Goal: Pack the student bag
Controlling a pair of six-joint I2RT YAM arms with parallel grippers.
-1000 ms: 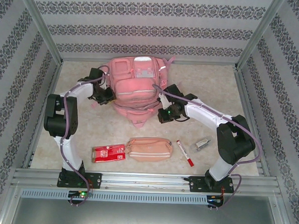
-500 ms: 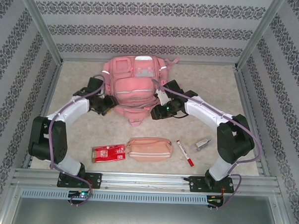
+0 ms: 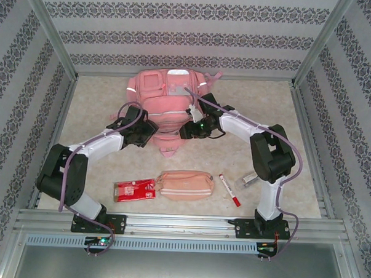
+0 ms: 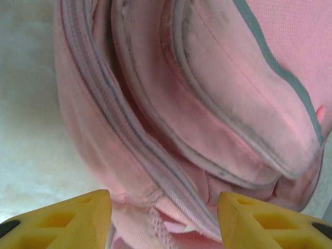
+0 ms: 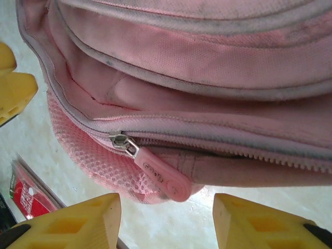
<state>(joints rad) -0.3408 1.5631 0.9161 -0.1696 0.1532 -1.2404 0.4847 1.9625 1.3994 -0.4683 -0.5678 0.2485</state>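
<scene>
The student bag (image 3: 165,104) is laid flat at the far middle of the table (image 3: 296,131), front pockets upward. From overhead, its whole rounded outline and thin silver strips are given. From the right wrist, finer detail is given. A zip is seen part-undone with pink lining in the gap, and a rounded pink zip pull (image 5: 161,179) lies against a mesh pocket (image 5: 98,166). Woven pink fabric edged with grey piping is seen from the left wrist. The left gripper (image 3: 150,132) and right gripper (image 3: 187,132) are placed at the bag's near corners, jaws parted, nothing clasped. An oblong pink pouch (image 3: 185,184) lies near the front.
</scene>
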